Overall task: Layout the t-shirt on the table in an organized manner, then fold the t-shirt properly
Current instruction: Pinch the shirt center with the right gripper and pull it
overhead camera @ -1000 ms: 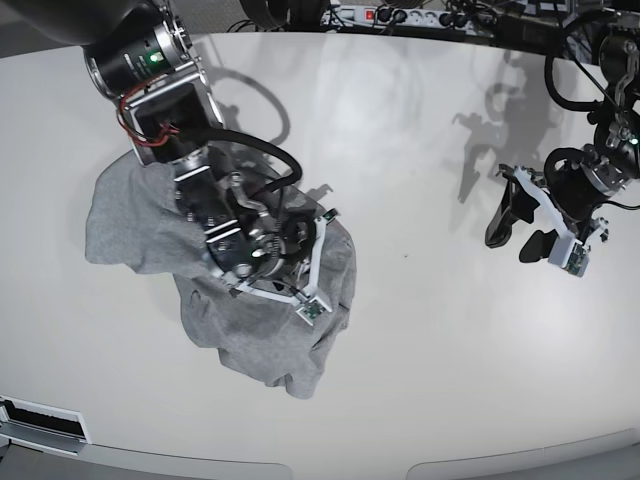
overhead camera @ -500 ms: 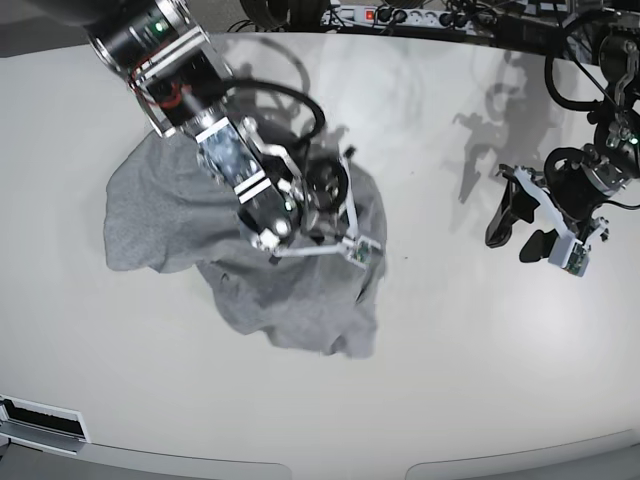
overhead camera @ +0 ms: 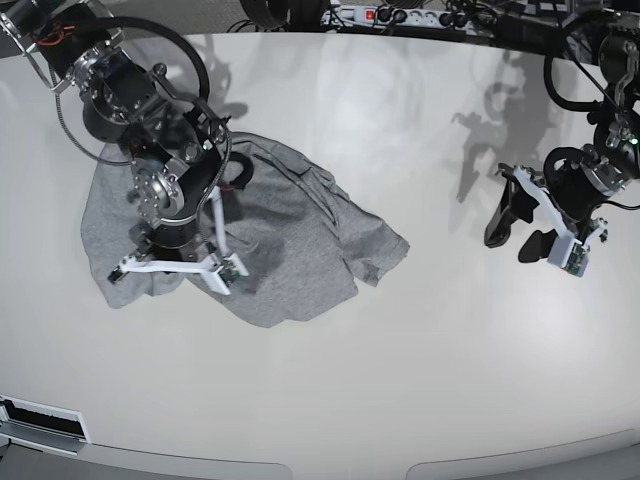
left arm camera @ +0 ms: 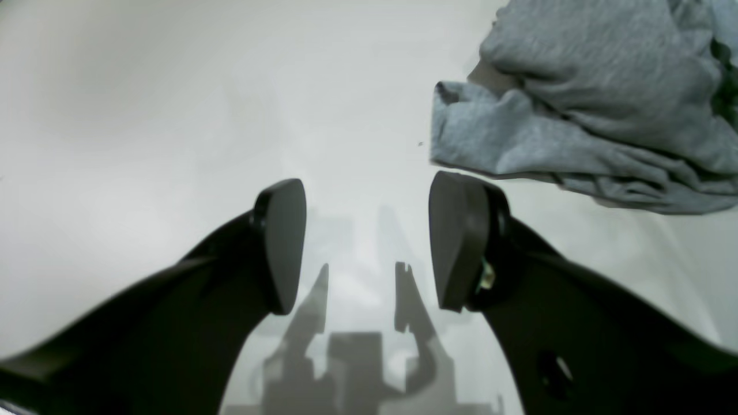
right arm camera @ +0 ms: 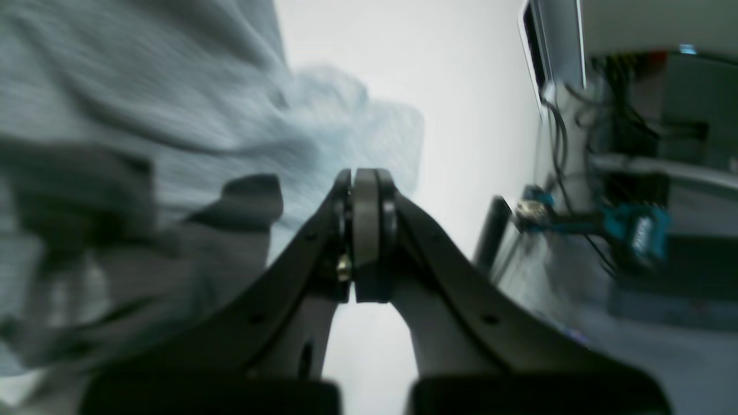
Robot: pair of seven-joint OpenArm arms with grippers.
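Along the far edge of the white tabletop (overhead camera: 400, 380), behind it, lie a power strip (overhead camera: 400, 15) and tangled black cables. On the tabletop's left half the grey t-shirt (overhead camera: 300, 235) lies in a crumpled, partly spread heap, one corner reaching toward the middle. The right arm stands over the shirt's left part and covers some of the cloth from above. Its right hand (right arm camera: 365, 230) has both pads pressed flat together; the wrist view is blurred, with grey fabric just beside and behind the fingers, and no cloth can be seen between them. Well apart, at the right of the tabletop, the left arm hangs above bare surface. Its left hand (left arm camera: 369, 245) is about half open with nothing between the fingers, casting a shadow below, the shirt's rumpled edge lying beyond one fingertip.
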